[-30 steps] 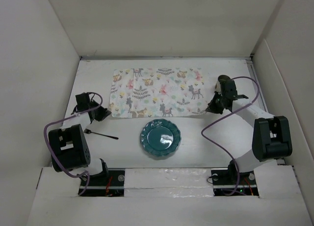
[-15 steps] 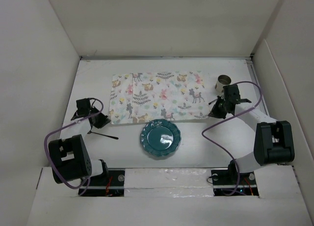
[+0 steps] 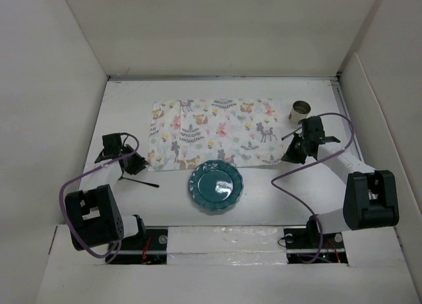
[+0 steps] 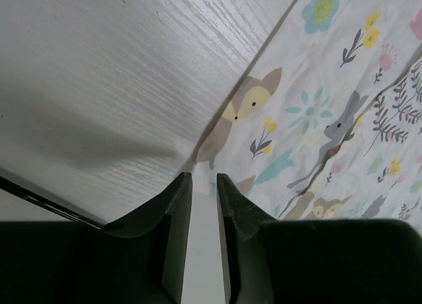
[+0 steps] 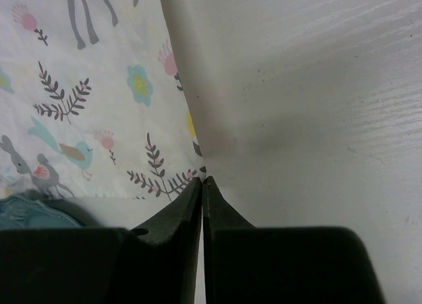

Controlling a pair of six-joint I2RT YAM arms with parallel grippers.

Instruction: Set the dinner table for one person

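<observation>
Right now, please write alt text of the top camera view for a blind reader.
A patterned placemat lies on a white table, the left claw and right claw at its near corners. A teal plate sits at its near edge; fork left, cup far right.

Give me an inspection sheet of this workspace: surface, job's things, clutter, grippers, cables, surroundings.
Surface: matte white table, no spills seen.
Job's things: patterned placemat spread out, slightly skewed; teal plate at its near edge; fork to the near left; cup off its far right corner.
Clutter: nothing seen.
Grippers: left gripper narrowly parted at the placemat's near left corner; right gripper shut at the near right corner.
Cables: purple, one per arm; left cable loops outward, right cable loops over the table.
Surroundings: white wall panels enclose the table.
</observation>
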